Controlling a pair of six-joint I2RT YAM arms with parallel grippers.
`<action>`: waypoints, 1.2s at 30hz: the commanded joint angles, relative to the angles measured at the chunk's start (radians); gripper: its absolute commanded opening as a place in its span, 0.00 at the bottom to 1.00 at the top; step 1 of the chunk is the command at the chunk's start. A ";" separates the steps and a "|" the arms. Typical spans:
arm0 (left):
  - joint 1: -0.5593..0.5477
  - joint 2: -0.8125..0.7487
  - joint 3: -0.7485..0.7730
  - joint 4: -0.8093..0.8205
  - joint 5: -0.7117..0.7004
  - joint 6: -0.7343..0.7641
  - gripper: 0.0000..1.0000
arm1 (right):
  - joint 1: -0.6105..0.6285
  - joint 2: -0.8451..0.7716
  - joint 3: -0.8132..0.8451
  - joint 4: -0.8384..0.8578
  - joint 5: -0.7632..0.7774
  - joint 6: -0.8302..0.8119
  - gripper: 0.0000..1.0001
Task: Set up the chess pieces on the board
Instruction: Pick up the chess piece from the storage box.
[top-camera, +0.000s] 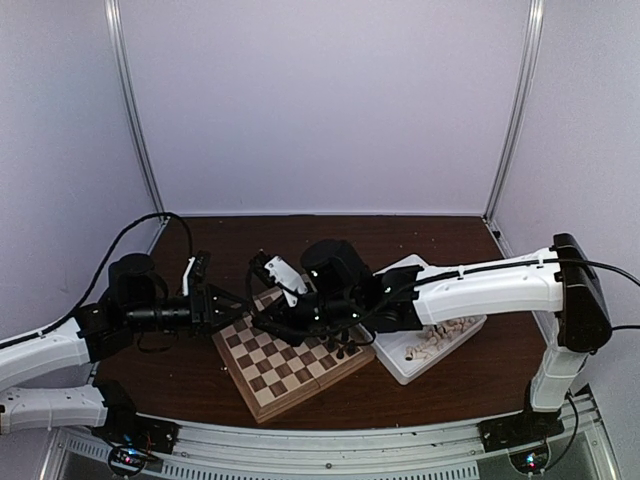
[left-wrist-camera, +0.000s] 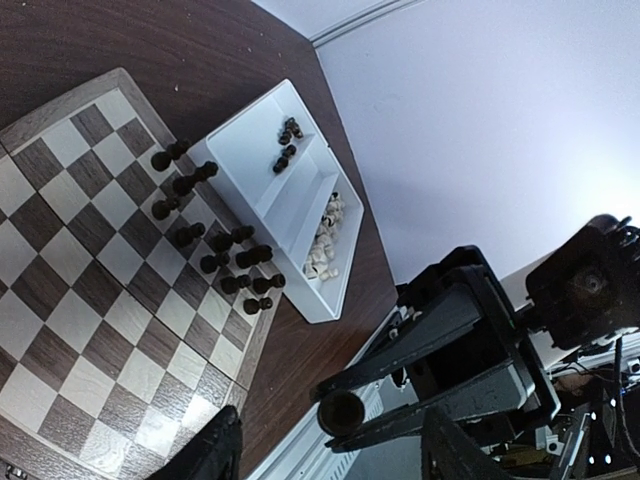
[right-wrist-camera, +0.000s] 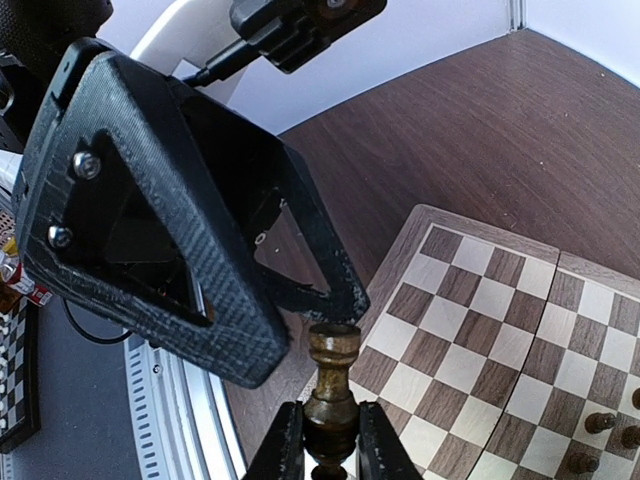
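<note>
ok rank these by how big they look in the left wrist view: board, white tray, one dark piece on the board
1. board (runs off frame, nearest)
2. white tray
3. dark piece, by far smallest

Base of dark chess piece (right-wrist-camera: 333, 385) cut off by bottom edge, cream pieces (left-wrist-camera: 322, 240) in tray (left-wrist-camera: 265, 200) too small to identify

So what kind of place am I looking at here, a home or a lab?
Most likely a robotics lab test cell: a left arm and right arm mounted on a metal rail, plain pale panels on metal posts enclosing the table, and a chessboard laid out as a practice task.
</note>
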 joint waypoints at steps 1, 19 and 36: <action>0.001 0.019 -0.007 0.061 0.031 -0.018 0.59 | 0.008 0.022 0.052 -0.015 -0.001 -0.020 0.15; 0.001 0.041 -0.016 0.072 0.048 -0.032 0.33 | 0.020 0.057 0.090 -0.039 -0.020 -0.036 0.15; 0.002 0.044 -0.022 0.061 0.040 -0.037 0.12 | 0.027 0.074 0.111 -0.070 -0.016 -0.056 0.18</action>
